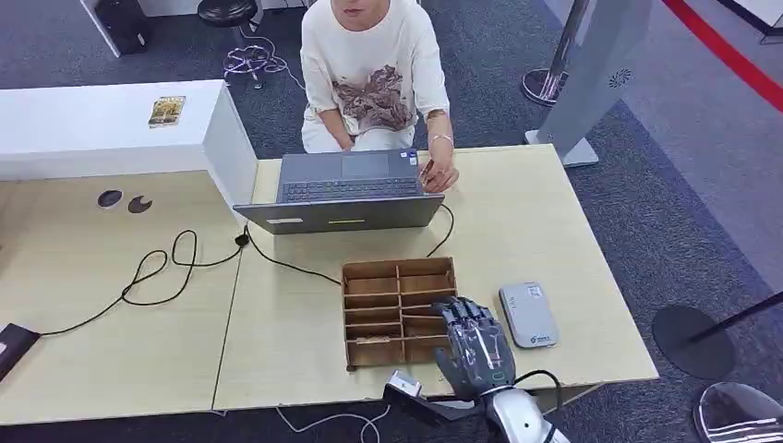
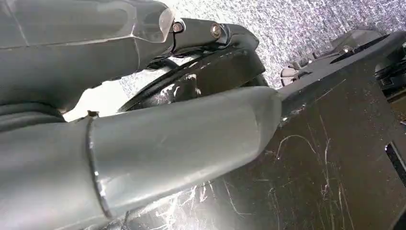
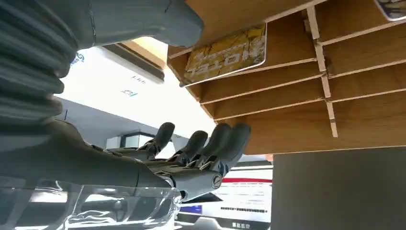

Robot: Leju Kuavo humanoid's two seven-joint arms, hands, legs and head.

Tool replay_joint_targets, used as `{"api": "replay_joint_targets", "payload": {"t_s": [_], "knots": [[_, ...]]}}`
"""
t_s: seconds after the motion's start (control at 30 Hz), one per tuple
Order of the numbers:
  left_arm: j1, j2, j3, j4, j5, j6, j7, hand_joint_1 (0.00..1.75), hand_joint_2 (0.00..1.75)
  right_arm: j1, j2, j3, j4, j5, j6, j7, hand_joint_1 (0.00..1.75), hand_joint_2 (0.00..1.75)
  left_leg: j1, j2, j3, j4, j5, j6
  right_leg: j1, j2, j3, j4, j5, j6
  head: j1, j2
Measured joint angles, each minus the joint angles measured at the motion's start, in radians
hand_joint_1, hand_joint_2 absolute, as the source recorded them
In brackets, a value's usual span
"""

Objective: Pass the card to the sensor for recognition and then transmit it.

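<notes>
A: What does the right hand [image 1: 475, 348] cover in the head view?

B: The near right corner of the wooden organizer [image 1: 399, 311]; the compartments under it are hidden. In the right wrist view a yellow card [image 3: 226, 54] lies in one compartment, its print too blurred to read, with part of it hidden behind a divider. Another card [image 3: 393, 7] is cut off at the picture's edge.

A: And the left hand [image 2: 139, 143]?

B: Too close to the lens in the left wrist view; its fingers cannot be told.

A: The person [image 1: 374, 74]?

B: Cut off by the far edge of the head view. The label on the grey card reader [image 1: 528, 315] is too small to read.
</notes>
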Motion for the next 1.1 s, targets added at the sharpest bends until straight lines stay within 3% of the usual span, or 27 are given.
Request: {"api": "replay_joint_targets", "payload": {"t_s": [0.33, 0.73, 0.87, 1.1], "knots": [[0.000, 0.000, 0.000, 0.000, 0.000, 0.000, 0.000, 0.00, 0.00, 0.000, 0.006, -0.003, 0.009, 0.006, -0.002, -0.005, 1.05, 1.75, 0.000, 0.000, 0.000, 0.000, 0.000, 0.000, 0.000, 0.000, 0.000, 0.000, 0.000, 0.000, 0.000, 0.000], [0.000, 0.000, 0.000, 0.000, 0.000, 0.000, 0.000, 0.00, 0.00, -0.001, 0.008, -0.003, 0.013, 0.006, -0.001, -0.005, 1.12, 1.75, 0.000, 0.000, 0.000, 0.000, 0.000, 0.000, 0.000, 0.000, 0.000, 0.000, 0.000, 0.000, 0.000, 0.000], [0.000, 0.000, 0.000, 0.000, 0.000, -0.001, 0.000, 0.00, 0.00, -0.001, 0.008, -0.003, 0.013, 0.006, -0.002, -0.004, 1.26, 1.75, 0.000, 0.000, 0.000, 0.000, 0.000, 0.000, 0.000, 0.000, 0.000, 0.000, 0.000, 0.000, 0.000, 0.000], [0.000, 0.000, 0.000, 0.000, 0.000, -0.002, 0.000, 0.00, 0.00, -0.001, 0.008, -0.003, 0.013, 0.006, -0.003, -0.002, 1.33, 1.75, 0.000, 0.000, 0.000, 0.000, 0.000, 0.000, 0.000, 0.000, 0.000, 0.000, 0.000, 0.000, 0.000, 0.000]]}}
